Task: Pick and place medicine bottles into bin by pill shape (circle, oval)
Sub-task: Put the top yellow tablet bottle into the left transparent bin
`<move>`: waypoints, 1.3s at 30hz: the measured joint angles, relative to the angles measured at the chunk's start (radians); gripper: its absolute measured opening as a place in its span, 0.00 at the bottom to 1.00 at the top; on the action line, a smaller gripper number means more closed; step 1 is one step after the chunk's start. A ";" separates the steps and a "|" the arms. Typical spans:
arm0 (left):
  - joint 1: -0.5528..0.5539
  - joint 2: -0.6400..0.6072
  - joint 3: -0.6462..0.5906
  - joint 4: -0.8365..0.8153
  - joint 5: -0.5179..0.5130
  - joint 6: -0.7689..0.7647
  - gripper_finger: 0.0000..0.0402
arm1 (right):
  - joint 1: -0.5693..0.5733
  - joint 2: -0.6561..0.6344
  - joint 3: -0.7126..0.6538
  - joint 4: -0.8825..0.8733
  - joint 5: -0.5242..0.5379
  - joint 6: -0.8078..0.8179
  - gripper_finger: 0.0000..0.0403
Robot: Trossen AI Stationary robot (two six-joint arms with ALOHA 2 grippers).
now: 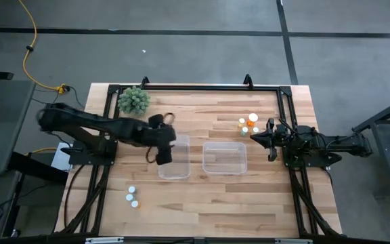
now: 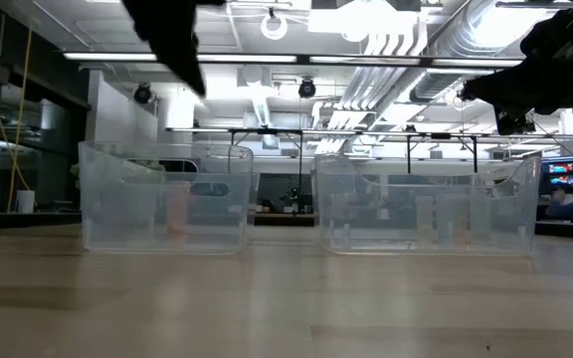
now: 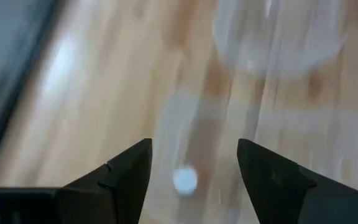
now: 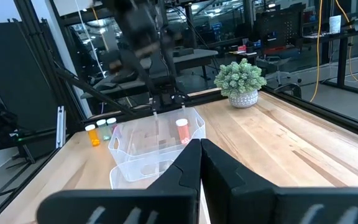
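My left gripper [image 1: 162, 154] hangs open over the left clear tub [image 1: 175, 169]; its fingers show in the left wrist view [image 3: 194, 168]. An orange bottle with a white cap [image 4: 183, 130] is inside that tub below it, and the cap [image 3: 184, 180] shows blurred between the fingers. I cannot tell whether the bottle rests on the tub's floor. The right clear tub [image 1: 225, 169] stands beside the left one. Several bottles [image 1: 248, 124] stand at the far right, next to my shut right gripper [image 1: 254, 137]. Three more bottles [image 1: 133, 198] stand at the near left.
A green spiky ball plant in a pot [image 1: 133, 101] stands at the table's far left corner. A black frame runs along the far edge [image 1: 195, 87] and both sides. Bare wood lies between the tubs and the near edge.
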 joint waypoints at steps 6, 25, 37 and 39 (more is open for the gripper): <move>-0.162 -0.287 -0.222 0.348 -0.153 0.003 0.52 | 0.000 -0.001 0.000 0.000 0.000 0.000 0.00; -0.387 -0.645 -0.889 1.277 -0.393 0.196 0.51 | 0.000 0.000 0.000 0.000 0.000 0.000 0.00; -0.386 -0.645 -0.889 1.295 -0.342 0.236 0.51 | 0.000 0.000 0.000 0.005 0.024 -0.112 0.00; -0.386 -0.645 -0.889 1.295 -0.336 0.237 0.51 | 0.000 0.000 0.000 0.018 0.046 -0.159 0.00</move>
